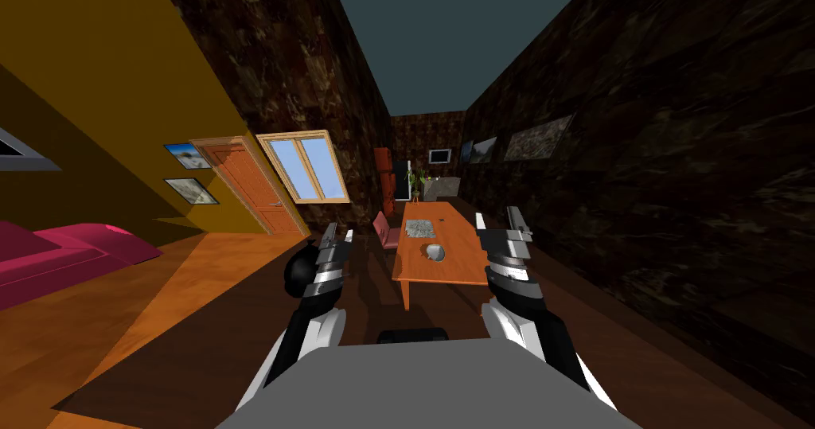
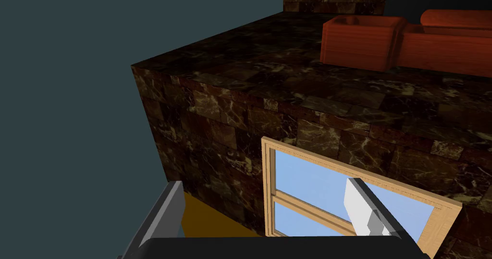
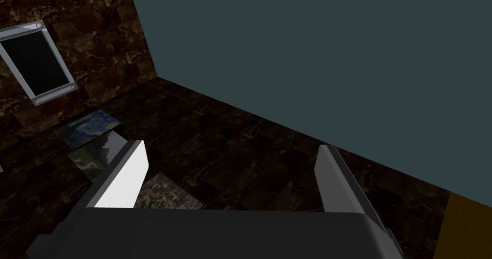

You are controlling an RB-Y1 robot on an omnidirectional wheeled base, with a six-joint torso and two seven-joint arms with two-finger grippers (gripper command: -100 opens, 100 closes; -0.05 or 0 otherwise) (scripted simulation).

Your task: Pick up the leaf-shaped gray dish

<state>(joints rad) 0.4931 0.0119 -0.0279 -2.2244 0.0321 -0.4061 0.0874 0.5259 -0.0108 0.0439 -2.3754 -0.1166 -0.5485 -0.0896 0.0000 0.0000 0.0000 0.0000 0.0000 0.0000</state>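
Note:
A small pale grey dish (image 1: 434, 251) lies on the orange table (image 1: 462, 269) ahead of me, near its close end. A flat grey speckled mat (image 1: 419, 228) lies just beyond it. Both arms are raised in front of my chest, well short of the table. My left gripper (image 1: 337, 235) (image 2: 264, 208) is open and holds nothing. My right gripper (image 1: 499, 221) (image 3: 230, 179) is also open and holds nothing, level with the table's right edge.
A pink chair (image 1: 386, 232) stands at the table's left side. A dark stone wall (image 1: 676, 209) runs close along the right. On the left are an orange door (image 1: 255, 185), a window (image 1: 306, 165) and a pink sofa (image 1: 64, 249). Open floor (image 1: 199, 313) lies between.

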